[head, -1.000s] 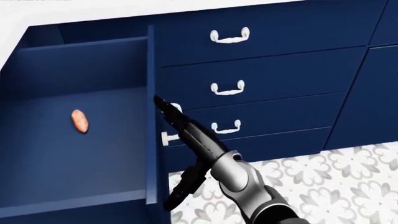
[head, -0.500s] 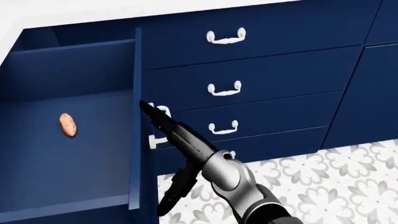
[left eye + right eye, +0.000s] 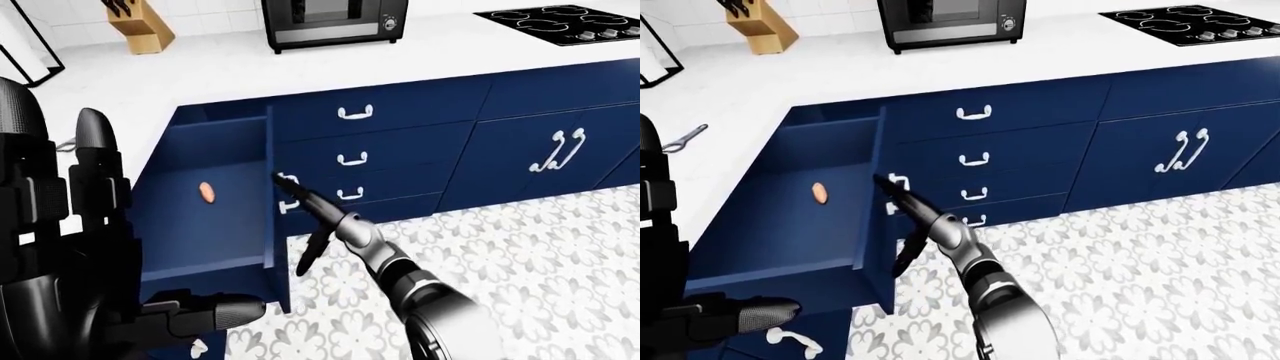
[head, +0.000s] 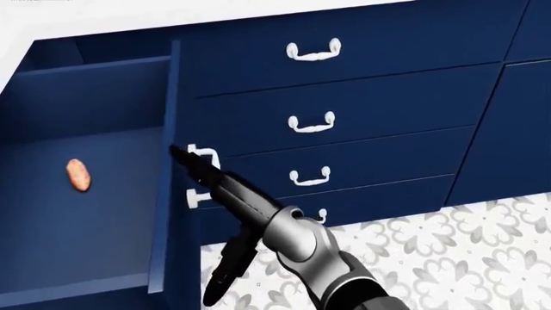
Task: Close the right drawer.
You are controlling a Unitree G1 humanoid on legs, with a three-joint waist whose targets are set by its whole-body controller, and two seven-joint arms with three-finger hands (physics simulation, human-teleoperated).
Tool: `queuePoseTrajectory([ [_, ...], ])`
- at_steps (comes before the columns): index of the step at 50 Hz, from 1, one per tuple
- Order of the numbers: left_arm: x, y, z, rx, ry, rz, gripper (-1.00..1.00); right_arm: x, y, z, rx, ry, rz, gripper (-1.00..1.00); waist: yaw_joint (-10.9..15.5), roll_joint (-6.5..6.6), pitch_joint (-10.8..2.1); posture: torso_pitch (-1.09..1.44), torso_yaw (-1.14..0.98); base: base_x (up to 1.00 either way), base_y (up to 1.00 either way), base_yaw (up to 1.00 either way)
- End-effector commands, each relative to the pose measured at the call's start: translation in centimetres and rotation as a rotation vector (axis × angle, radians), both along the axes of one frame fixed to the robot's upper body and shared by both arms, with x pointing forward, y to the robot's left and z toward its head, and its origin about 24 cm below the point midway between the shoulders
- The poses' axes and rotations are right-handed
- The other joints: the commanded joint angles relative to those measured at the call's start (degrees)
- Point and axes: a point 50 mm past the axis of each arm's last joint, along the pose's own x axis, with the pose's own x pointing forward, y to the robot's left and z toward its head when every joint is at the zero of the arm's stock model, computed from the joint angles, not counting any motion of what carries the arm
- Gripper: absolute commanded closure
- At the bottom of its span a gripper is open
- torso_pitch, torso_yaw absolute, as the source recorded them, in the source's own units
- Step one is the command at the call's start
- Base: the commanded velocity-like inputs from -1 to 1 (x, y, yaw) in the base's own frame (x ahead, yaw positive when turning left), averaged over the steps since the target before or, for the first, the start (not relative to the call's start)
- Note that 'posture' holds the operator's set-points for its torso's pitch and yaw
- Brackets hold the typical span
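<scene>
The navy drawer [image 4: 95,213] stands open at the left of the head view, its front panel [image 4: 163,174] seen edge-on with a white handle [image 4: 203,175] on its right face. A small orange item [image 4: 78,175] lies inside. My right hand [image 4: 215,184] reaches up from the bottom. Its straight fingers [image 4: 185,157] touch the panel at the handle and its thumb hangs down; it is open. My left hand [image 3: 85,247] fills the left of the left-eye view, fingers upright and spread, holding nothing.
A stack of navy drawers with white handles [image 4: 312,50] lies right of the open drawer; cabinet doors [image 3: 560,150] lie further right. On the white counter stand a toaster oven [image 3: 333,21], a knife block [image 3: 140,30] and a stove [image 3: 565,22]. Patterned tile floor [image 3: 520,255] spreads below.
The drawer front and the orange item have slid left in the head view, and my right hand has followed, staying against the handle. The drawer stack at right barely shifted.
</scene>
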Motion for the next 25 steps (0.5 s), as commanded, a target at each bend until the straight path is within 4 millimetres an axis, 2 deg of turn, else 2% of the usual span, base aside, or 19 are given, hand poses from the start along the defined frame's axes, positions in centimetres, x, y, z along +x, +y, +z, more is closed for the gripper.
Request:
queuePoseTrajectory([
  [1,-0.6,-0.1,0.8,0.009,-0.058,-0.008,-1.0,-0.5,2.4,2.1,0.003,-0.099,0.146,-1.0,0.5,0.33,-1.1,0.0,0.0,0.0,0.0,0.0],
  [25,-0.5,0.1,1.0,0.005,-0.059,-0.005,-1.0,-1.1,4.9,3.2,-0.003,-0.099,0.232,-1.0,0.4,0.78,-1.44,0.0,0.0,0.0,0.0,0.0],
])
